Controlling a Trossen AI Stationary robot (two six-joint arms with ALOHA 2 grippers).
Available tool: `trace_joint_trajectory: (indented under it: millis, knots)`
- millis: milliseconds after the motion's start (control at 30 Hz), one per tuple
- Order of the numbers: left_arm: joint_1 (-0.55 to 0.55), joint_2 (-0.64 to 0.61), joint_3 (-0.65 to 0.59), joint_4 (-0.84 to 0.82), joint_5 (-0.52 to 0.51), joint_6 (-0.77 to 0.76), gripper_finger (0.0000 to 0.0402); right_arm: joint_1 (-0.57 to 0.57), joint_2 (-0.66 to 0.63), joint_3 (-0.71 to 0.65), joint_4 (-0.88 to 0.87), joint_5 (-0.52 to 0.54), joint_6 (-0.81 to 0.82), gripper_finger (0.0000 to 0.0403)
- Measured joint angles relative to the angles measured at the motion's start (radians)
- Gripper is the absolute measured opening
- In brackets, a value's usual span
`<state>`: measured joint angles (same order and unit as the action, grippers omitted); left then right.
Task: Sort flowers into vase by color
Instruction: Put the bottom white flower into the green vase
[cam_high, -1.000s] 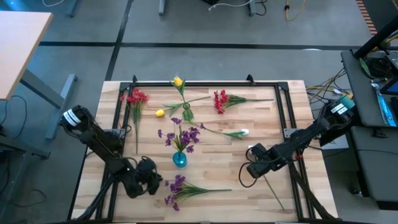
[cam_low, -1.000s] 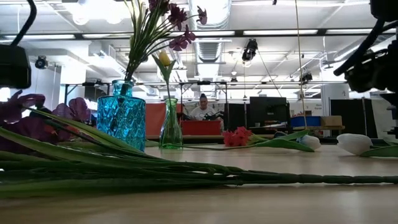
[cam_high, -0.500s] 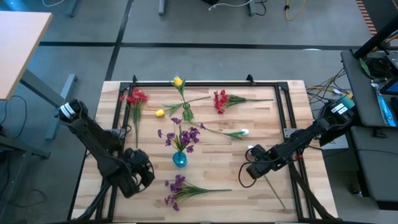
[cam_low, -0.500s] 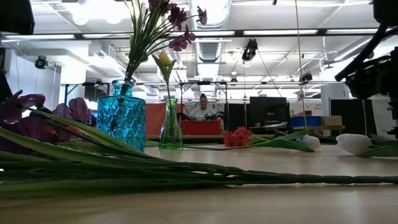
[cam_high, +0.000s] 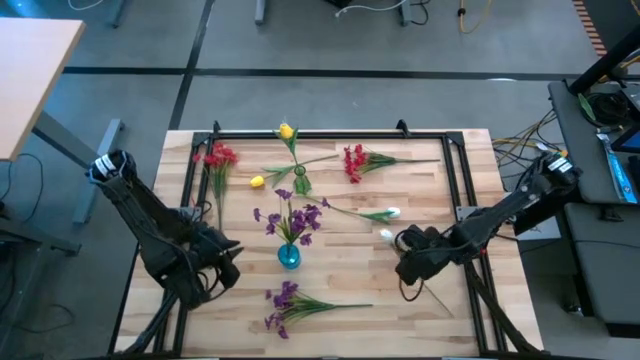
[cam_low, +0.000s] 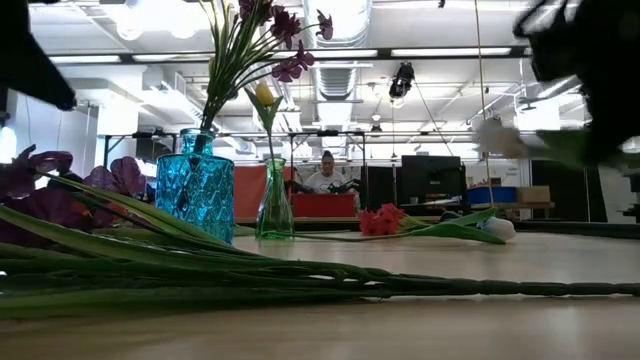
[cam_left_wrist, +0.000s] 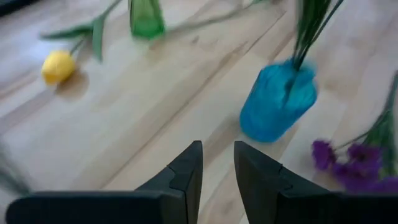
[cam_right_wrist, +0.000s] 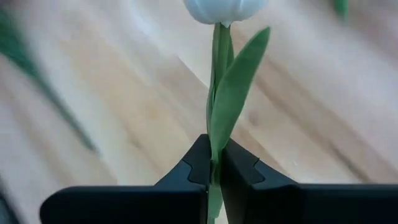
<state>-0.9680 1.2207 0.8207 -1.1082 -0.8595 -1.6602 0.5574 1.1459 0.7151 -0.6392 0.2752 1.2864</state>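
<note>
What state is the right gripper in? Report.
Shut on the white flower: the right gripper pinches its green stem, bud sticking out beyond the fingertips, in the right wrist view.

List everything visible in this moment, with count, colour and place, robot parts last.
Blue vase: one, table centre, holding purple flowers.
Green vase: one, behind the blue vase, holding a yellow tulip.
Loose yellow bud: one, lying left of the green vase.
Red clusters: two, one far left, one far centre.
Loose purple flowers: one bunch, near edge.
White buds: two, one lying right of centre, one held.
Person: one, in the room beyond.
Left hand: empty, fingers slightly apart, left of the blue vase.
Right hand: shut on the held white bud's stem, right side.
</note>
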Motion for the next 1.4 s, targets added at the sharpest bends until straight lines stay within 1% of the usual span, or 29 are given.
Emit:
trace_joint_trajectory:
  millis: [100,167,233,367,500,567,667,733,867,1000,1100,1200,1300,1400]
  knots:
    - [-0.004,-0.004,0.0,0.001,-0.024,-0.001,0.0077,-0.025,-0.07,0.0,0.093,0.146,-0.136,0.0013]
    - [-0.004,-0.004,-0.003,0.005,-0.037,-0.001,0.0077,-0.054,-0.103,0.0,0.188,0.246,-0.266,0.0013]
    - [-0.004,-0.001,-0.005,0.005,-0.048,-0.001,0.0077,-0.095,-0.125,-0.002,0.299,0.306,-0.414,0.0013]
    - [-0.003,0.003,-0.005,0.005,-0.059,-0.004,0.0077,-0.212,-0.137,-0.002,0.518,0.337,-0.706,0.0013]
    - [-0.003,0.003,-0.005,0.004,-0.072,-0.006,0.0077,-0.347,-0.122,-0.002,0.719,0.323,-0.958,0.0013]
    - [-0.003,0.003,-0.006,0.004,-0.071,-0.005,0.0077,-0.42,-0.106,-0.003,0.827,0.263,-1.049,0.0013]
    - [-0.003,0.002,-0.006,0.005,-0.067,-0.005,0.0077,-0.532,-0.072,-0.005,1.003,0.057,-1.138,0.0013]
    - [-0.003,0.002,-0.006,0.005,-0.067,-0.001,0.0077,-0.6,-0.039,-0.005,1.11,-0.055,-1.175,0.0013]
    - [-0.003,0.005,-0.006,0.006,-0.075,0.0,0.0077,-0.727,0.055,-0.005,1.319,-0.175,-1.232,0.0013]
    - [-0.003,0.008,-0.006,0.006,-0.075,-0.001,0.0077,-0.838,0.172,0.001,1.565,-0.323,-1.205,0.0013]
    - [-0.003,0.008,-0.006,0.007,-0.075,-0.005,0.0077,-0.898,0.27,0.021,1.722,-0.396,-1.164,0.0013]
    - [-0.003,0.008,-0.004,0.008,-0.075,-0.005,0.0077,-0.93,0.357,0.062,1.83,-0.446,-1.116,0.0013]
    - [-0.003,0.007,-0.004,0.008,-0.074,-0.005,0.0077,-0.94,0.418,0.114,1.875,-0.494,-1.076,0.0013]
    - [-0.003,0.007,-0.004,0.008,-0.074,-0.005,0.0077,-0.941,0.455,0.169,1.87,-0.524,-1.066,0.0013]
